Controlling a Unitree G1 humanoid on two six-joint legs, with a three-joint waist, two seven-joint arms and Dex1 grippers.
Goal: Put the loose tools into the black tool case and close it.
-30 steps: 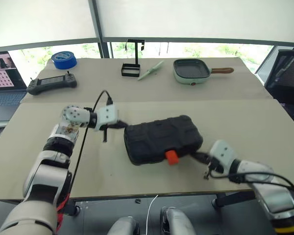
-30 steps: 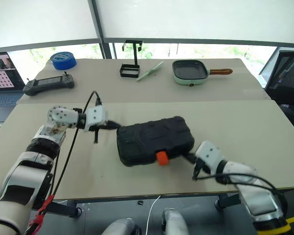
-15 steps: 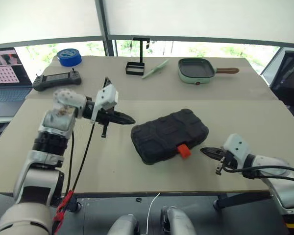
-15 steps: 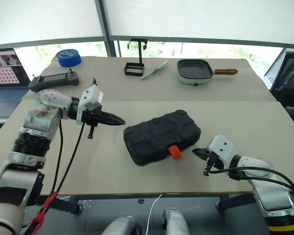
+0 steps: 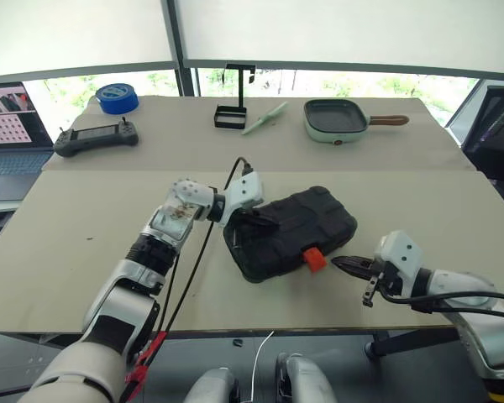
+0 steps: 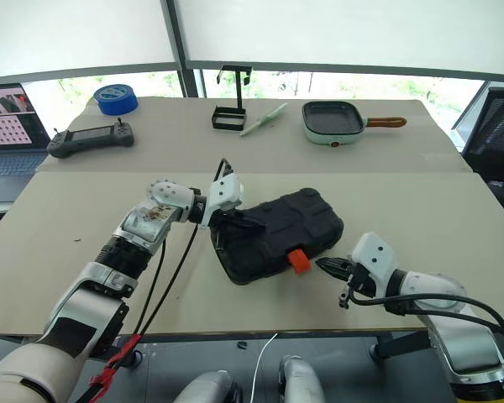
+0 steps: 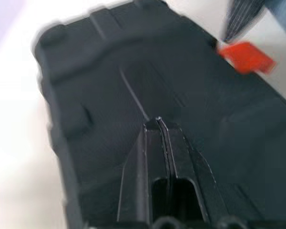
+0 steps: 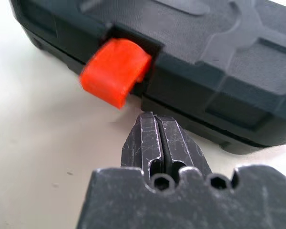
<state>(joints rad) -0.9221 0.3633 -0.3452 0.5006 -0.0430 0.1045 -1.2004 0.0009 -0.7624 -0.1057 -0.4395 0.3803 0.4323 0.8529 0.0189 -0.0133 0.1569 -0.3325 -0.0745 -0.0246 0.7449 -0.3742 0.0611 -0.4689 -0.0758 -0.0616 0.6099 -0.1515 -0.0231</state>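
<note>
The black tool case point(image 5: 298, 225) lies shut on the table with its lid down. Its orange latch point(image 5: 314, 259) sticks out of the near edge. My left gripper point(image 5: 269, 223) is shut, and its tip rests over the left part of the lid. In the left wrist view the closed fingertips point(image 7: 158, 125) sit against the ribbed lid point(image 7: 109, 95). My right gripper point(image 5: 339, 264) is shut and empty. It hovers low over the table just right of the latch point(image 8: 115, 71), a short gap from the case's edge point(image 8: 214, 102). The loose tools are out of view.
At the far side of the table are a blue tape roll point(image 5: 118, 97), a black controller point(image 5: 96, 138), a black wire stand point(image 5: 233, 107), a pale green stick point(image 5: 262, 118) and a green pan point(image 5: 336, 120). A laptop point(image 5: 8, 126) stands at the left edge.
My left gripper has swung right, from above the table beside the case onto its lid. The right gripper has edged slightly toward the latch. The case has stayed shut.
</note>
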